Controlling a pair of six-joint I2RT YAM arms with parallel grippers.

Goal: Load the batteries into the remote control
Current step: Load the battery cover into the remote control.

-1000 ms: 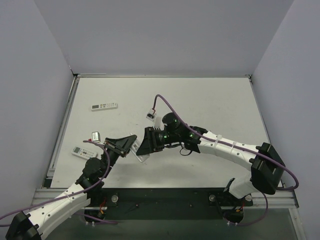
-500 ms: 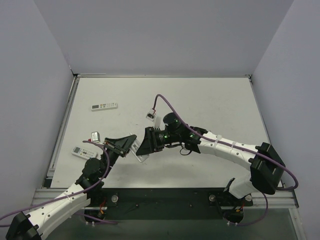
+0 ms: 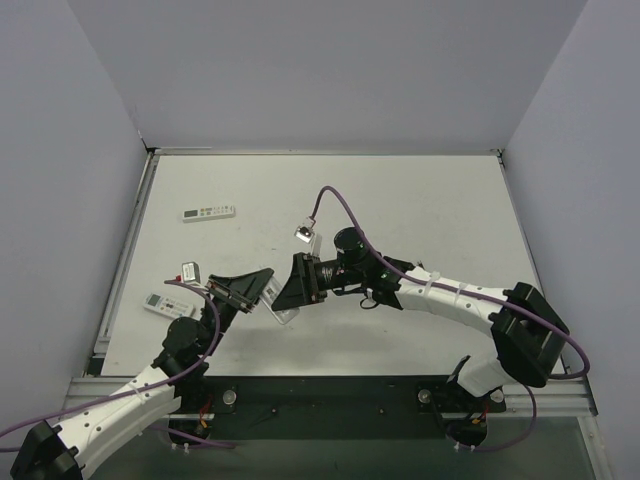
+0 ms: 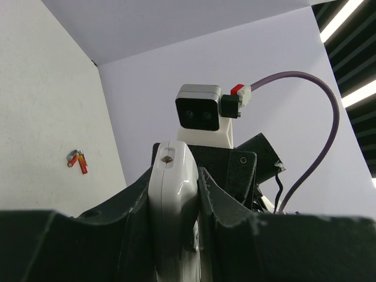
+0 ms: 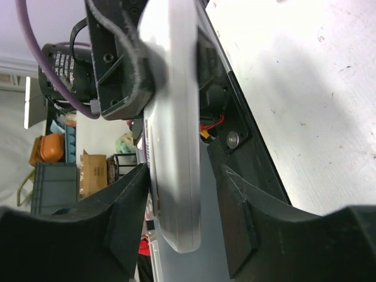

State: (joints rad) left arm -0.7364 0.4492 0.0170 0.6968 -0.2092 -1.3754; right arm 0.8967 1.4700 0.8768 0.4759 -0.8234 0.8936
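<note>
My left gripper (image 3: 262, 286) is shut on a thick white remote control (image 3: 283, 314) and holds it above the table's front middle. In the left wrist view the remote control (image 4: 171, 194) stands clamped between both fingers, its rounded end with a small emitter pointing up. My right gripper (image 3: 287, 288) faces it from the right. In the right wrist view the remote control (image 5: 173, 147) sits between the spread jaws, with a gap to the right finger (image 5: 235, 217). Small red and orange batteries (image 4: 77, 160) lie on the table beyond.
A small slim white remote with dark markings (image 3: 208, 212) lies at the back left. A white remote with a grey end (image 3: 165, 304) lies near the left edge. The right arm's wrist camera (image 4: 200, 114) looms close in the left wrist view.
My right gripper has opened a little and turned slightly by the held remote control. The left gripper and the remote control have hardly moved.
</note>
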